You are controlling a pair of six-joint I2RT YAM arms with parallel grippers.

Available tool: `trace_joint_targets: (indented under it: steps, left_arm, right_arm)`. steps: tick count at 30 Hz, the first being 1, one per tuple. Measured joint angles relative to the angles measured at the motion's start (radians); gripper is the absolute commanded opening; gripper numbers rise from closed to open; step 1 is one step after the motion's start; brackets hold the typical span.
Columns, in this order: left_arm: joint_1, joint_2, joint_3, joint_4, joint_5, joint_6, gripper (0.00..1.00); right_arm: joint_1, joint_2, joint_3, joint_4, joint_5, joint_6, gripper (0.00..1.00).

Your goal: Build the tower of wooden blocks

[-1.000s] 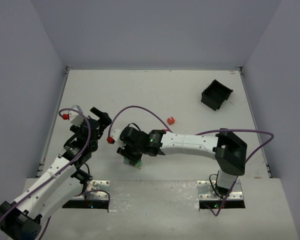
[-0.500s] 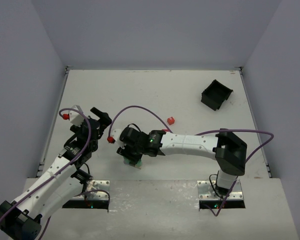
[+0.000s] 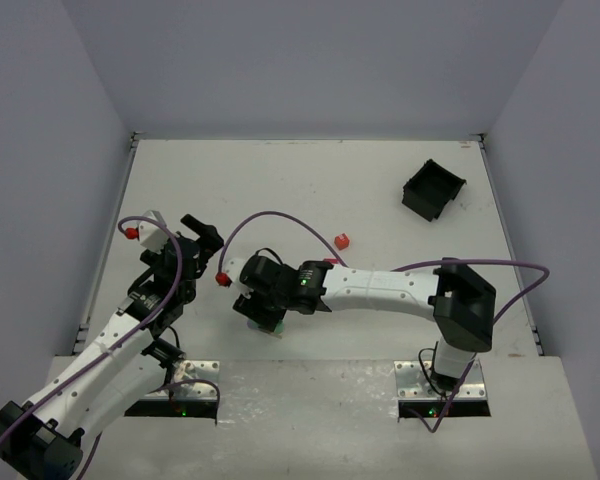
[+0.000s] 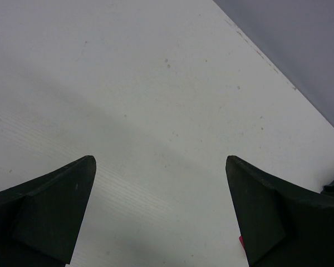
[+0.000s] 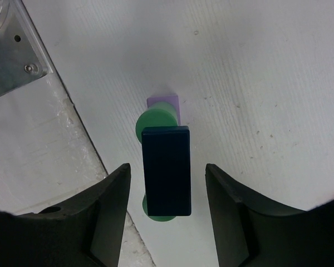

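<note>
1. Table [image 3: 310,170] is seen from the top camera. The right arm is stretched leftward across the near side. The right gripper [image 3: 261,311] is held directly over the tower [image 3: 272,328], which stands left of centre near the near edge with only a greenish edge showing. A red block [image 3: 342,241], with another red piece close by, lies well apart from it, farther out and to the right. A square black bin [image 3: 433,189] is set askew at the far right. The left gripper [image 3: 202,236] is held at the left, apart from the tower.
2. From the left wrist camera, the left gripper's fingers [image 4: 50,211] are seen spread wide. Only bare table lies between them, and nothing is grasped.
3. From the right wrist camera, a dark blue rectangular block [image 5: 167,161] is seen topmost, laid across green round pieces [image 5: 155,123]. A purple block [image 5: 166,104] is partly shown at their far end; its level in the stack cannot be told. The right gripper's fingers [image 5: 108,211] are parted, one on each side of the blue block. A strip of table is visible on each side, so the block is released and untouched.
</note>
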Motion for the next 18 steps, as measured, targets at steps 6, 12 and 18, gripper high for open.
trace_joint_targets:
  steps: [6,12,18]
  left_arm:
    - [0.000,0.007,0.000,0.000,0.000,0.000,1.00]
    - [0.000,0.010,0.000,0.000,0.000,0.000,1.00]
    - [0.000,0.010,0.000,0.000,0.000,0.000,1.00]
  right_arm:
    - [0.001,-0.021,0.000,-0.001,0.000,0.007,0.65]
    - [0.002,-0.027,0.000,-0.003,-0.001,0.017,0.99]
    - [0.006,-0.027,0.000,-0.007,-0.001,0.023,0.99]
